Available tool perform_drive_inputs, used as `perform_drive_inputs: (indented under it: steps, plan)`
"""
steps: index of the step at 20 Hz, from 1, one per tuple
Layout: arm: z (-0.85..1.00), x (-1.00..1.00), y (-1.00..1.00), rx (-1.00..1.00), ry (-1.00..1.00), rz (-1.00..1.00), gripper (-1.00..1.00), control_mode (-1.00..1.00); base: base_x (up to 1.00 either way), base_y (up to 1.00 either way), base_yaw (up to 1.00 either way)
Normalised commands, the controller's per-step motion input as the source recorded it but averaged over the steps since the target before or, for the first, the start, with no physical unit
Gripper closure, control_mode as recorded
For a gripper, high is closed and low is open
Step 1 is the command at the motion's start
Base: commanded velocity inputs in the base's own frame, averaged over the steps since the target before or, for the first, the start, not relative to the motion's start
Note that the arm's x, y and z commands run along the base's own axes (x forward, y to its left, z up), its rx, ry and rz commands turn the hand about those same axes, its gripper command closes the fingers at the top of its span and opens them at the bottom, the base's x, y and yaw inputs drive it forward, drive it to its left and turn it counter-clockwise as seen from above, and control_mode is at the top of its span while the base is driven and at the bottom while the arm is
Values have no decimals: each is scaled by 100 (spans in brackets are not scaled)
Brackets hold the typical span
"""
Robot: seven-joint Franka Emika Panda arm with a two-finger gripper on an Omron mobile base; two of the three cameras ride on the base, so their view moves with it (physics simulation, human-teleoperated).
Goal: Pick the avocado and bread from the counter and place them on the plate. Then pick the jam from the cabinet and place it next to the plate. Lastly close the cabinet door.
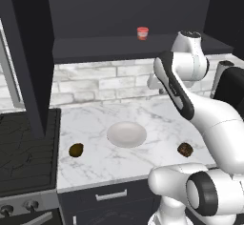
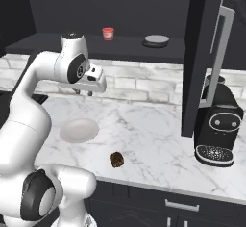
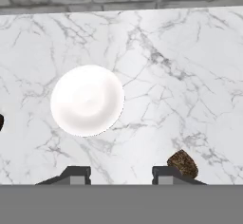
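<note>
In the hand view the gripper (image 3: 116, 173) sits at the bottom with its fingers spread wide, nothing between them. The bread (image 3: 182, 163), a roundish lump with no clear long axis, is right by the right fingertip. The plate (image 3: 87, 100) lies further up, left of centre. The avocado (image 1: 76, 149) is on the counter (image 1: 157, 119), lower left of the left base view, slightly elongated left to right. The jam (image 1: 142, 33) stands upright in the cabinet (image 1: 95, 47) at top.

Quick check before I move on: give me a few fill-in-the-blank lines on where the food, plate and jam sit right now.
1. The plate holds ____ food items.
2. The avocado lies on the counter between the plate and the ____.
3. The jam stands inside the ____.
4. The gripper hovers over the counter with its fingers ____, beside the bread.

Missing words: no; stove; cabinet; open
</note>
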Motion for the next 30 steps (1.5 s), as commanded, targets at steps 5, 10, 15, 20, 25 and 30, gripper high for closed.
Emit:
perform_drive_inputs:
  steps: [5,10,15,20,25,30]
  plan:
    - [-10,-4,-12,0,0,0,-100,-100,0,0,0]
    - [-24,-4,-26,0,0,0,-100,-100,0,0,0]
    - [-31,-11,-54,1,0,0,-100,-100,0,0,0]
    - [-35,-9,-46,0,0,0,-100,-100,0,0,0]
    - [-40,-21,-43,0,1,2,-100,-100,0,0,0]
    - [-50,-17,-19,-3,3,1,-100,-100,0,0,0]
